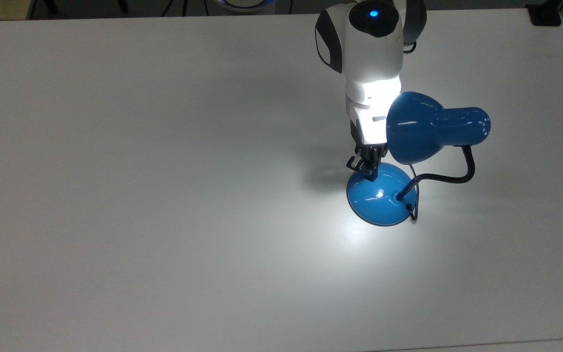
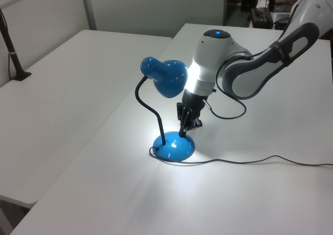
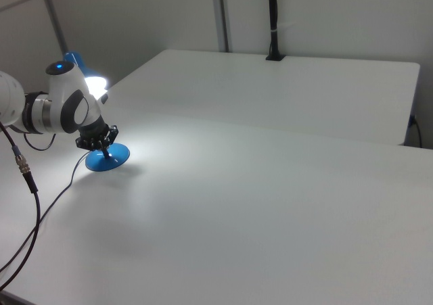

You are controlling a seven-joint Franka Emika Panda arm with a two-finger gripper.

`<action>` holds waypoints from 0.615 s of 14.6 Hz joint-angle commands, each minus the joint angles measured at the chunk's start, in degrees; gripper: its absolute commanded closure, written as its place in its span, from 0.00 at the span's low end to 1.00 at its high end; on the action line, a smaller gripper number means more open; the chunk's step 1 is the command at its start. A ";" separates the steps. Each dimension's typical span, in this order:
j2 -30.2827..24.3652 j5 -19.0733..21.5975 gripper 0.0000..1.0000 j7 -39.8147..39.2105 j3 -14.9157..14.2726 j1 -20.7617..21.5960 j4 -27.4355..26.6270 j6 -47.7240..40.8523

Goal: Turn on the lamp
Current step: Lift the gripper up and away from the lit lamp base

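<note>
Top view: lamp [image 1: 411,128] lit, bright pool on table [image 1: 164,195] around base [image 1: 381,200]. Gripper [image 1: 365,168] narrow, tip at base's edge. Task apparently done; only withdrawal left.

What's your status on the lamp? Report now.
Gripper shut, tips at the rim of the lamp's base. Lamp lit, bright pool on the table. Nothing in the way.

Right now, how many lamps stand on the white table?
1. The blue lamp stands on the white table, at the top view's right and the right view's far left, lit, with the gripper at its base.
</note>
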 commanded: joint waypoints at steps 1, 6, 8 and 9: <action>-1.37 1.01 1.00 0.62 0.24 -0.04 0.06 -2.09; -11.03 1.01 1.00 3.69 0.15 -2.68 -10.65 -3.40; -14.46 1.01 1.00 6.49 0.15 -4.43 -11.20 -10.22; -16.21 1.01 1.00 7.55 0.15 -5.57 -10.85 -14.96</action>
